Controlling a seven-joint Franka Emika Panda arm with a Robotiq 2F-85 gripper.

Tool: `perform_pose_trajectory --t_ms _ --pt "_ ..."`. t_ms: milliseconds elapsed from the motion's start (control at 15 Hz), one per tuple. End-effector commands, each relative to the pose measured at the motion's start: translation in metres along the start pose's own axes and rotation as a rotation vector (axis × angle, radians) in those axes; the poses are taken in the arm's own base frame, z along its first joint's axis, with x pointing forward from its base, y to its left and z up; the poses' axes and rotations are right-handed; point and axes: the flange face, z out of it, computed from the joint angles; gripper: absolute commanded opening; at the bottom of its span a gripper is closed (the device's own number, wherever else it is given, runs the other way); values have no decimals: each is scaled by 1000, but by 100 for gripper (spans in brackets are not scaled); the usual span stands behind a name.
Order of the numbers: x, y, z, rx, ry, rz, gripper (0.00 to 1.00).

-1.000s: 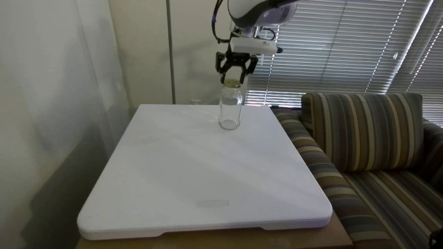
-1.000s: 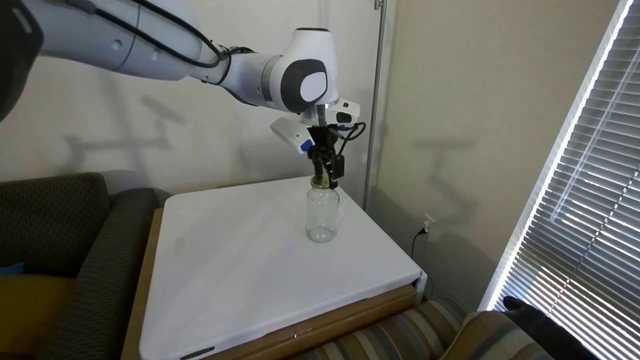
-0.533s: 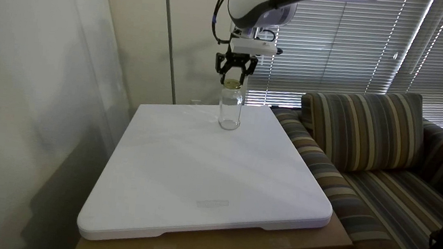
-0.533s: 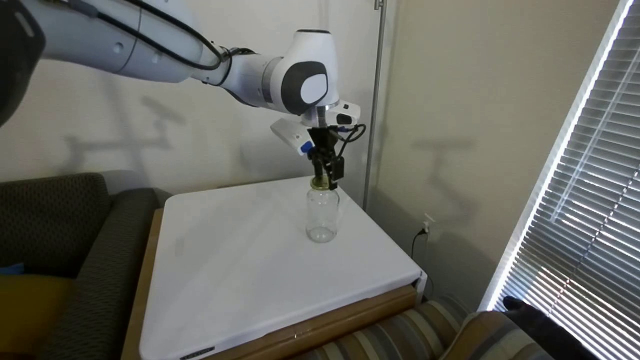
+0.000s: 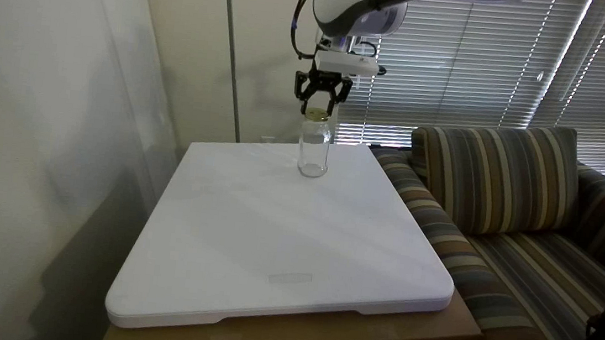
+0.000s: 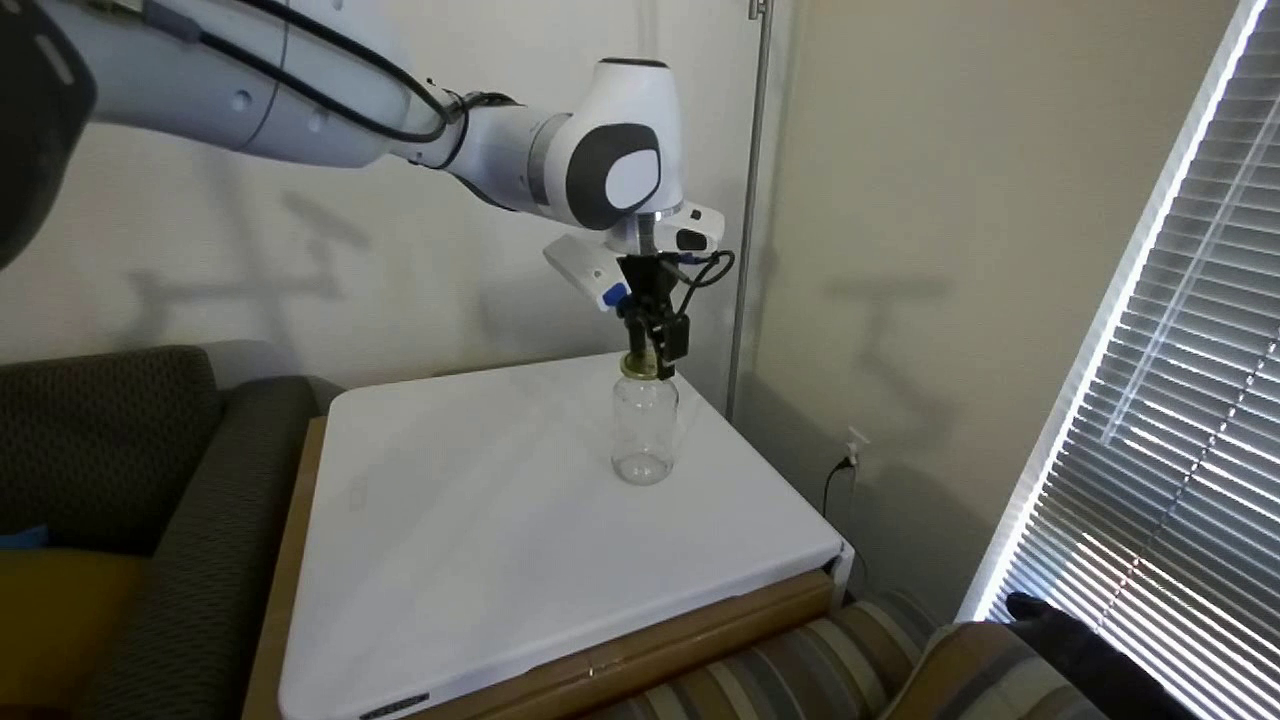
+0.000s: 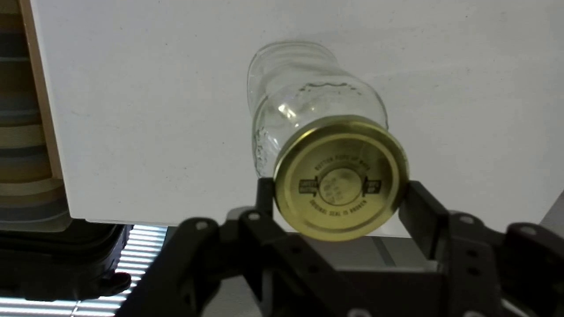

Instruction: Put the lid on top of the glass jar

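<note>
I had my hand [image 7: 339, 189] drawn in snugly on the lid [image 7: 341, 178], its two fingers [image 7: 265, 196] parted only as far as the lid was wide, one against the rim at each side. In the wrist view the lid lay right between my fingertips, a little below and right of the middle of the frame, its gold face turned to the camera, with dark lettering running around a small central disc. Beneath it the glass jar [image 7: 317, 97] stretched toward the top of the frame, clear and standing upright on the white counter [image 7: 154, 110]. The lid covered the jar's mouth; whether it was screwed tight I could not tell.

In both exterior views my hand pointed downward over the jar, with the lid at the fingertips and the glass directly below. In an exterior view my arm [image 6: 505, 155] reached in from the upper left, and the jar stood just below the middle of the frame; there one finger hid part of the lid. In an exterior view a striped sofa [image 5: 540, 265] filled the right of the frame, its cushion [image 5: 493, 180] leaning beneath window blinds [image 5: 438, 88] at the upper right.
</note>
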Motion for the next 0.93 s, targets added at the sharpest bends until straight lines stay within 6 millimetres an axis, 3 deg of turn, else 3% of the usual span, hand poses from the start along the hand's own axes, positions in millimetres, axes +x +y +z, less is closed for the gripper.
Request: perform_pose_trajectory --t_ms 0,533,867 --pt "0 7 5 49 -56 16 47" --pt "-16 14 -1 64 -268 36 47" --pt "-17 12 -6 51 -284 39 47"
